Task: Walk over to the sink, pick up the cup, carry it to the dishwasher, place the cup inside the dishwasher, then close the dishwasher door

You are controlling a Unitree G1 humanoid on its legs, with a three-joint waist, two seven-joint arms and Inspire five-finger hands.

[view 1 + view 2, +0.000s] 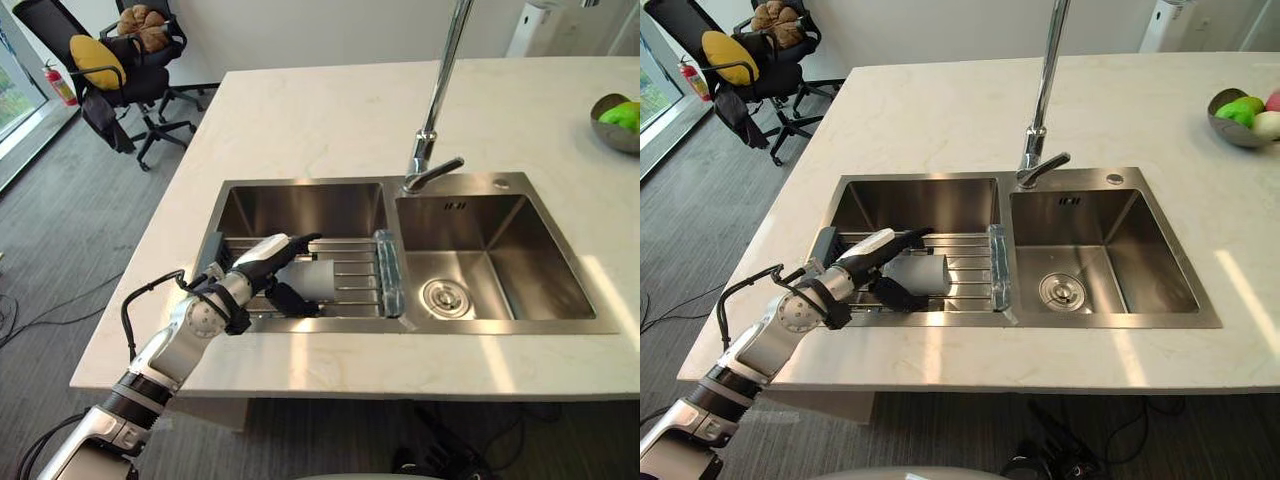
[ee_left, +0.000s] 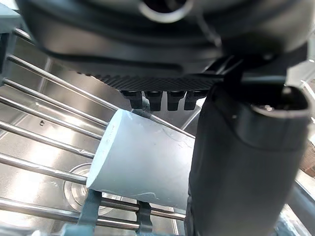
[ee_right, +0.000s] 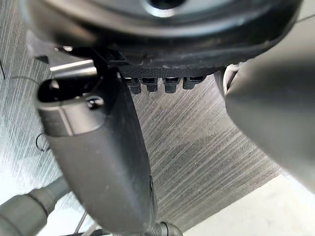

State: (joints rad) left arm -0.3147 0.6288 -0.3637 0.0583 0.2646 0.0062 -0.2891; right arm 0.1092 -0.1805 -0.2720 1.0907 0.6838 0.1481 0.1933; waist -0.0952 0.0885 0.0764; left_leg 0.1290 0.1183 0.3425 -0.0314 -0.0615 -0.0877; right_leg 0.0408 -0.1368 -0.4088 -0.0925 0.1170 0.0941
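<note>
A pale grey cup (image 1: 318, 281) lies on its side on a wire rack (image 1: 355, 268) across the left basin of the steel sink (image 1: 300, 185). My left hand (image 1: 250, 272) reaches in from the near left and straddles the cup. Its dark fingers lie along the cup's far side and its thick dark thumb is on the near side. The fingers look relaxed, not clamped. Up close, the cup (image 2: 147, 167) rests on the rack bars beside the thumb (image 2: 241, 172). My right hand (image 3: 98, 157) hangs over grey carpet with its fingers relaxed.
The tall faucet (image 1: 440, 90) stands behind the divider, next to the right basin (image 1: 500, 250) with its drain. A bowl of fruit (image 1: 615, 120) sits at the counter's far right. An office chair (image 1: 120, 60) stands on the floor at the far left.
</note>
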